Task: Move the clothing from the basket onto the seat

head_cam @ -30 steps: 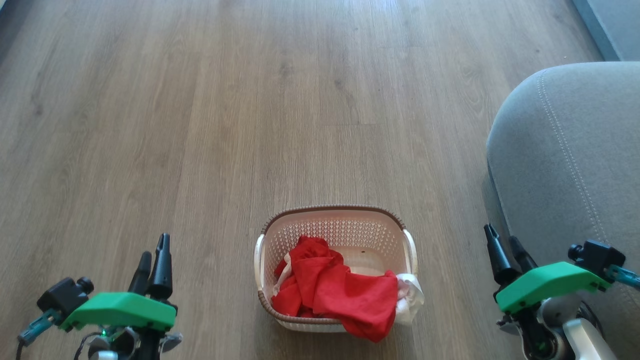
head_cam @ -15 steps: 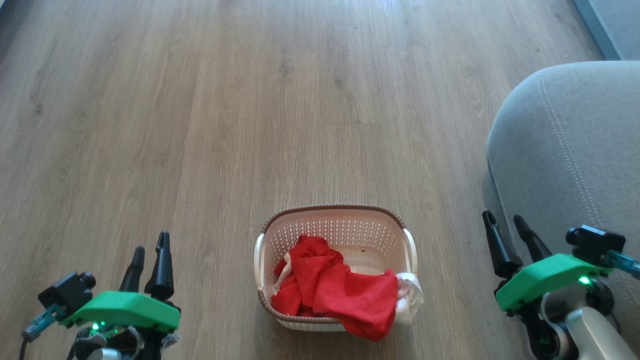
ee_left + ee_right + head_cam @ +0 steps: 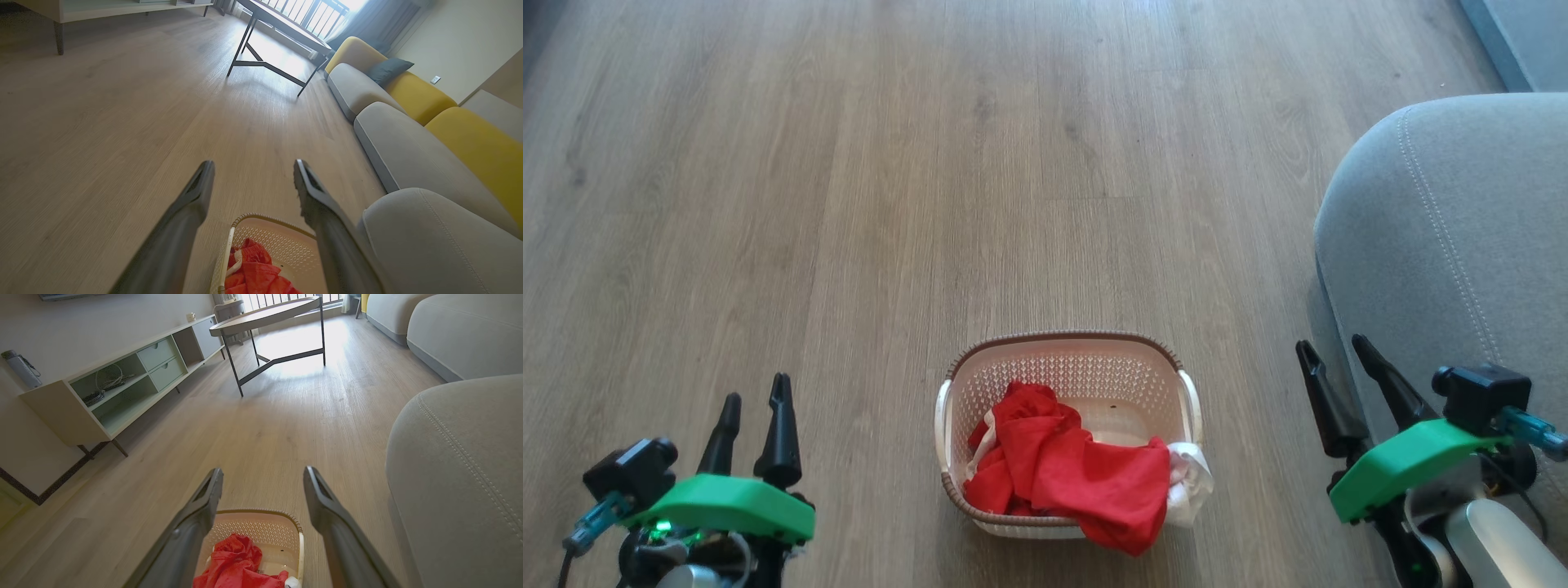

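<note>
The seat (image 3: pixel 1445 245) is cut off on the right.

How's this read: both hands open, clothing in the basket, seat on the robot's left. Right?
One slip: the seat is on the robot's right, per the head view. The left hand and right hand are open, clothing in the basket: correct.
</note>
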`<state>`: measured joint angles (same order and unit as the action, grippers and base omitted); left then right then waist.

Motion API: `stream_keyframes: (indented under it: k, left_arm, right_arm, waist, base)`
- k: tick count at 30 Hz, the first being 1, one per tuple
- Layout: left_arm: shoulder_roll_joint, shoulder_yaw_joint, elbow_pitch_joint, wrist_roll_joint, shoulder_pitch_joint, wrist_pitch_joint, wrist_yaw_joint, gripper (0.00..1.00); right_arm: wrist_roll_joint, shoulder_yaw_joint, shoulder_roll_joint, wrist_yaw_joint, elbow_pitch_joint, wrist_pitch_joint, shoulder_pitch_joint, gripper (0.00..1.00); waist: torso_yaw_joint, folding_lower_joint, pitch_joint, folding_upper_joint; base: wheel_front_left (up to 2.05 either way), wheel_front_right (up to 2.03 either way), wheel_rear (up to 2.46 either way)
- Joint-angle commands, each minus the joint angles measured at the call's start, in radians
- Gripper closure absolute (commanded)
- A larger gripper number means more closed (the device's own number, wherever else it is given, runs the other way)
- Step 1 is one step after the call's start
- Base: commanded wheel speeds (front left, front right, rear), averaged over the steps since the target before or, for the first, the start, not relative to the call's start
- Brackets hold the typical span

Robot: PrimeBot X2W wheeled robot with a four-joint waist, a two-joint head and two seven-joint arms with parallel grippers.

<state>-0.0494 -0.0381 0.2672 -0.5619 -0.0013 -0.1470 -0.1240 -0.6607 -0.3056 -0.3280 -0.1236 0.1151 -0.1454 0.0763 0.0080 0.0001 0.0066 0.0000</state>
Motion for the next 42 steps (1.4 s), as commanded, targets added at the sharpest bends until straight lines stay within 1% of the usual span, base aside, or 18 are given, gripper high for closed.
stream_keyframes:
  k: [1, 5, 9, 16, 19, 24, 27, 35, 42]
  left_arm:
    - [-0.014, -0.027, -0.039, 0.038, -0.057, -0.016, -0.004, 0.0]
    - [-0.013, -0.031, -0.04, 0.084, -0.058, -0.027, -0.004, 0.0]
    - [-0.012, -0.034, -0.042, 0.132, -0.059, -0.039, -0.005, 0.0]
    - [-0.011, -0.038, -0.042, 0.216, -0.059, -0.06, -0.005, 0.0]
    - [-0.012, -0.039, -0.042, 0.24, -0.058, -0.066, -0.006, 0.0]
    - [-0.019, -0.045, -0.038, 0.297, -0.055, -0.081, -0.006, 0.0]
    - [-0.019, -0.049, -0.039, 0.334, -0.054, -0.09, -0.006, 0.0]
    - [-0.019, -0.057, -0.037, 0.432, -0.053, -0.114, -0.007, 0.0]
    - [-0.023, -0.059, -0.026, 0.435, -0.053, -0.115, -0.007, 0.0]
  right_arm:
    - [0.034, -0.021, -0.041, -0.005, -0.05, -0.018, 0.036, 0.0]
    - [0.071, -0.045, -0.07, -0.005, -0.075, -0.03, 0.038, 0.0]
    - [0.11, -0.048, -0.083, -0.006, -0.083, -0.042, 0.032, 0.0]
    - [0.15, 0.017, -0.071, -0.006, -0.019, -0.062, 0.008, 0.0]
    - [0.168, 0.024, -0.072, -0.006, -0.011, -0.068, 0.004, 0.0]
    - [0.189, 0.012, -0.096, -0.006, -0.01, -0.083, -0.005, 0.0]
    - [0.202, 0.021, -0.111, -0.007, -0.016, -0.092, -0.008, 0.0]
    - [0.278, 0.04, -0.129, -0.007, -0.02, -0.115, -0.024, 0.0]
    - [0.284, 0.068, -0.123, -0.007, -0.016, -0.116, -0.034, 0.0]
  waist:
    - [0.0, -0.0001, 0.0, 0.0]
    - [0.0, -0.0001, 0.002, 0.0]
    - [0.0, -0.0001, 0.002, 0.0]
    - [-0.001, -0.0001, 0.002, 0.0]
    - [0.0, -0.0001, 0.002, 0.0]
    - [-0.001, -0.0001, 0.004, 0.0]
    - [-0.001, -0.0001, 0.006, 0.0]
    - [-0.003, -0.0001, 0.008, 0.0]
    - [-0.003, -0.0001, 0.008, 0.0]
  base:
    - [0.0, 0.0, 0.0]
    - [0.0, 0.0, 0.0]
    - [0.0, 0.0, 0.0]
    - [0.0, 0.0, 0.0]
    - [0.0, 0.0, 0.0]
    - [0.0, 0.0, 0.0]
    - [0.0, 0.0, 0.0]
    - [0.0, 0.0, 0.0]
    - [0.0, 0.0, 0.0]
